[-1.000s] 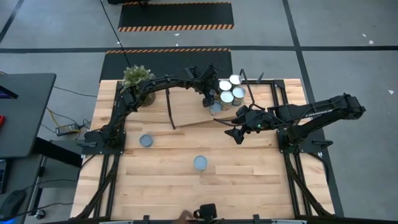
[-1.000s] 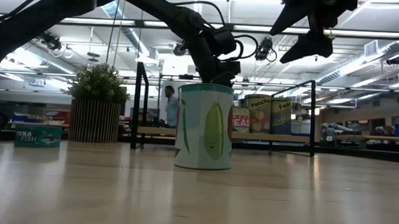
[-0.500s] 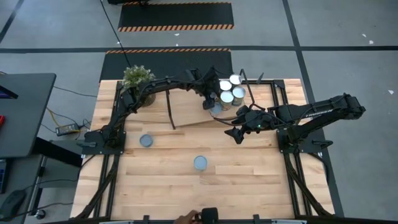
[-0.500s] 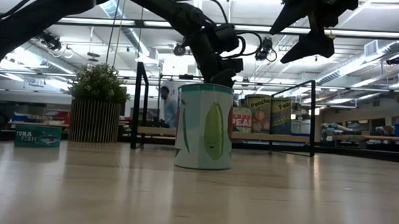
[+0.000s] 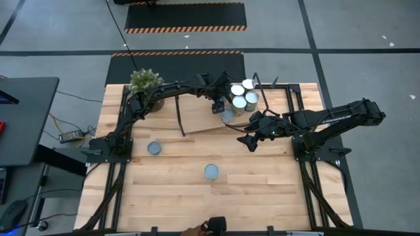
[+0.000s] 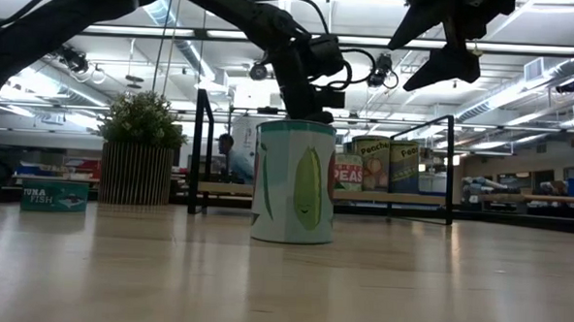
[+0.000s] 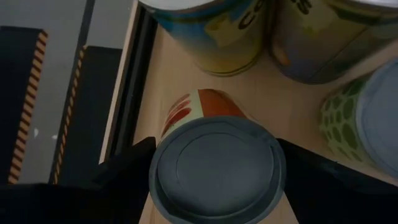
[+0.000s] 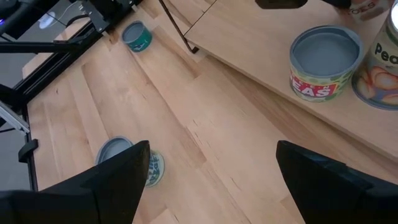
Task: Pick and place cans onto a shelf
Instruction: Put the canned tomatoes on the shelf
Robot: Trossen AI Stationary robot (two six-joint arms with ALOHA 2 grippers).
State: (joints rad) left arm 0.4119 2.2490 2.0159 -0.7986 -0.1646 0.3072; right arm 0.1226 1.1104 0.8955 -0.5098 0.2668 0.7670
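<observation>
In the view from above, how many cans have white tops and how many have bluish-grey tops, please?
White-top cans: 4
Bluish-grey-top cans: 3
Total: 7 in sight

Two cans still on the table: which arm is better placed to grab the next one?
Right. Right gripper hangs open over bare table beside the shelf, nearer the middle can. Left gripper is at the shelf, fingers either side of a can with a red-orange label.
</observation>
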